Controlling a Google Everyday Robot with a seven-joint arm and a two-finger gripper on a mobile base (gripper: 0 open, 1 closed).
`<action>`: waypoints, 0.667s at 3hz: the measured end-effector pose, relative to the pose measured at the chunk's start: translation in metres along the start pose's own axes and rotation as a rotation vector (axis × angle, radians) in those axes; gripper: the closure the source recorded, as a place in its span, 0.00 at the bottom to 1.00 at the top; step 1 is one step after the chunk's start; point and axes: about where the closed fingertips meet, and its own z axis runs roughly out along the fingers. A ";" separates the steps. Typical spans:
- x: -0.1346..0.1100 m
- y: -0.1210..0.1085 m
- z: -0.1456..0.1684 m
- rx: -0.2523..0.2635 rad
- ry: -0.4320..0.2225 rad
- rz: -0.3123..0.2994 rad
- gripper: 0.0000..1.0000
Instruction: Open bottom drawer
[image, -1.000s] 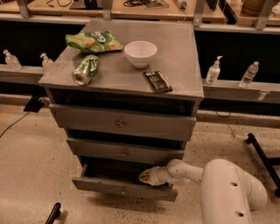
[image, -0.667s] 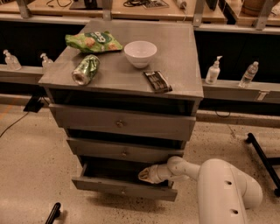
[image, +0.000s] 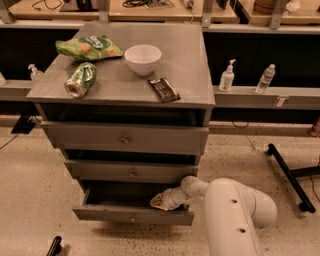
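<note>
The gripper (image: 161, 201) is found down low, poked into the open top of the bottom drawer (image: 115, 214), toward its right end and just behind the front panel. It shows up as a pale wedge pointing left. It's clenched, but whether it's grasping anything honestly can't be told from here.

The arm (image: 235, 215) is seen coming in from the lower right: a fat white segment rising from the bottom edge, then a rounded joint right by the drawer's right corner, with the wrist laid roughly level and aimed leftward into the cavity.

So the drawer is wrapped around the gripper, basically. It's pulled partway out of the cabinet (image: 190, 65), its slim front sticking forward of the other fronts, and the small knob (image: 132, 218) sits to the left of and a bit below the gripper, apart from it. The inside is dark, and no contents can be made out besides the gripper itself.

Above it, the middle drawer (image: 131, 171) and top drawer (image: 125, 139) are seen pushed in.

On the cabinet top, a white bowl (image: 143, 59) is stood upright, a green chip bag (image: 89, 48) is laid at the back left, a green can (image: 80, 80) is tipped on its side near the left edge, and a dark snack bar (image: 164, 89) is laid flat near the front.
</note>
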 end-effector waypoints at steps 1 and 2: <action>-0.001 -0.001 -0.001 -0.001 0.000 0.000 1.00; -0.001 -0.001 -0.001 -0.001 0.000 0.000 1.00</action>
